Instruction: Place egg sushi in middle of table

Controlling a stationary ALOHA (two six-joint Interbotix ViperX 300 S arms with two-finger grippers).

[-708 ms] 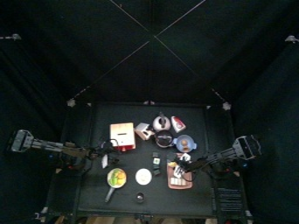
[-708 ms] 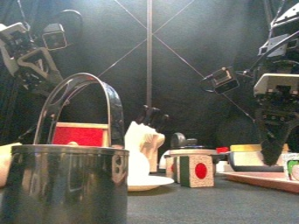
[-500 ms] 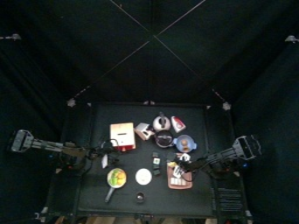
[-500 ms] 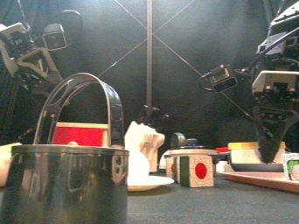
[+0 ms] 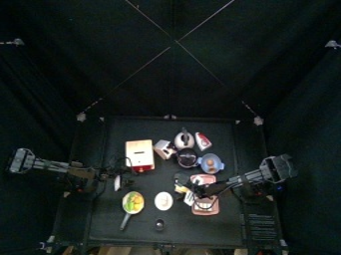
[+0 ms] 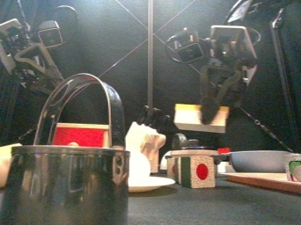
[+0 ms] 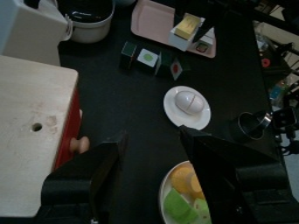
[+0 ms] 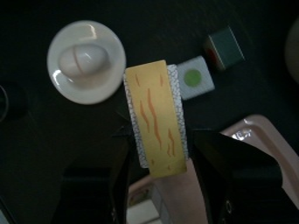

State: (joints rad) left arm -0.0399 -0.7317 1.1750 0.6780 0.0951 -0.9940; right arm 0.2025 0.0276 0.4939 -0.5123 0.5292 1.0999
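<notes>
My right gripper is shut on the egg sushi, a yellow slab on white rice. It holds the sushi in the air, above the table. In the right wrist view the sushi sticks out from between the jaws, over dark tabletop beside a white plate and a green-dotted cube. From above, the right gripper is right of the table's middle, just past the brownish tray. My left gripper is open and empty, resting at the table's left side.
A wooden box with a red drawer lies left of centre. A frying pan of toy food and the white plate sit near the front. A blue bowl and several small items crowd the back right. A metal pot stands at the front edge.
My right gripper has risen from the tray with the egg sushi and moved left toward the table's middle. The left arm has barely moved.
</notes>
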